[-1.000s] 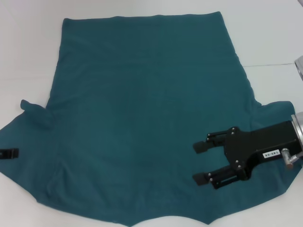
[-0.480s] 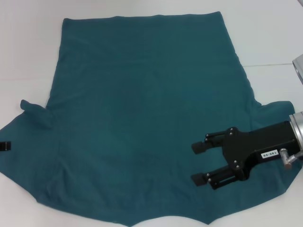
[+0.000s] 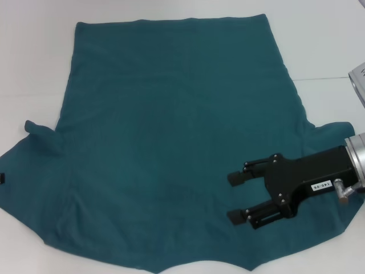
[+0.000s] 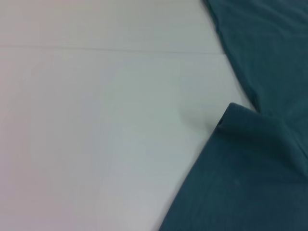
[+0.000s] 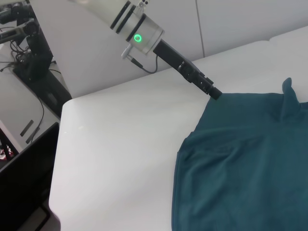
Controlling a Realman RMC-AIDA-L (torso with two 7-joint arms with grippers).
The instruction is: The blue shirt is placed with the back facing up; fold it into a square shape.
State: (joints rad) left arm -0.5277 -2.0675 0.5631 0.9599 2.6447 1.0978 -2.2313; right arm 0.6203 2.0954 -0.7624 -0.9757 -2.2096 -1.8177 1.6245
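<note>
Right hand (image 3: 232, 197) above blue shirt (image 3: 165, 142)

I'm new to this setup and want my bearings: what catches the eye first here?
The blue shirt does: it is spread plain side up over most of the white table. Next is the black right gripper, jaws open, over the shirt near its right sleeve. The left gripper is at the shirt's left sleeve edge.

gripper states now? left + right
Left gripper: at the blue shirt's sleeve edge, holding nothing; open or closed cannot be told.
Right gripper: open over the shirt, holding nothing.
</note>
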